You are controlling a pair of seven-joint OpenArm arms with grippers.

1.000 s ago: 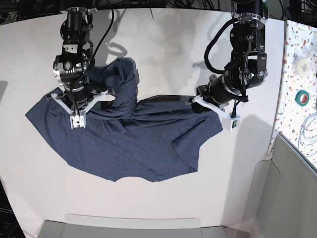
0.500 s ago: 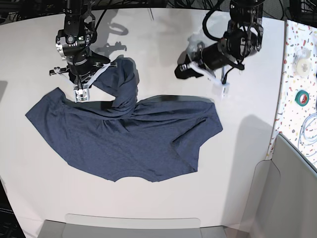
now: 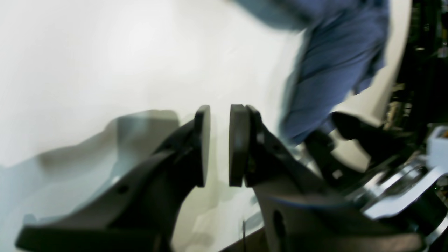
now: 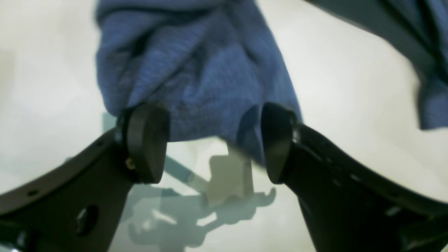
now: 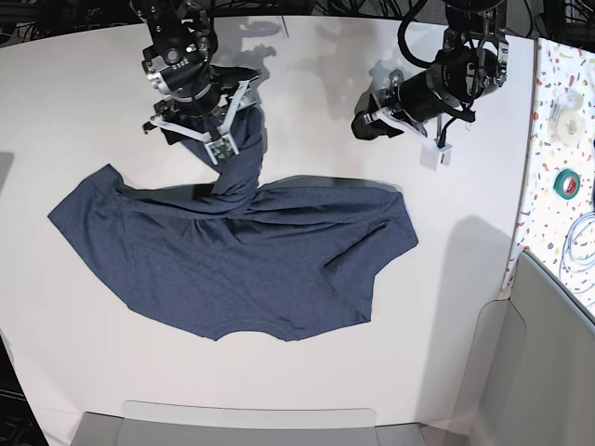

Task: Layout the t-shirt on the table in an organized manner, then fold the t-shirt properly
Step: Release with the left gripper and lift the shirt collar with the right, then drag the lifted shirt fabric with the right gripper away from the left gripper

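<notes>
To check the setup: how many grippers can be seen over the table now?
2. The right gripper is at the bunched top of the t-shirt; the left gripper is above bare table, beside the shirt.

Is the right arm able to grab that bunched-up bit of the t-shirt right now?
Probably yes. The right gripper has its jaws wide apart right at the bunched fold of the t-shirt, with nothing between them. The left gripper is off to the side over the table.
</notes>
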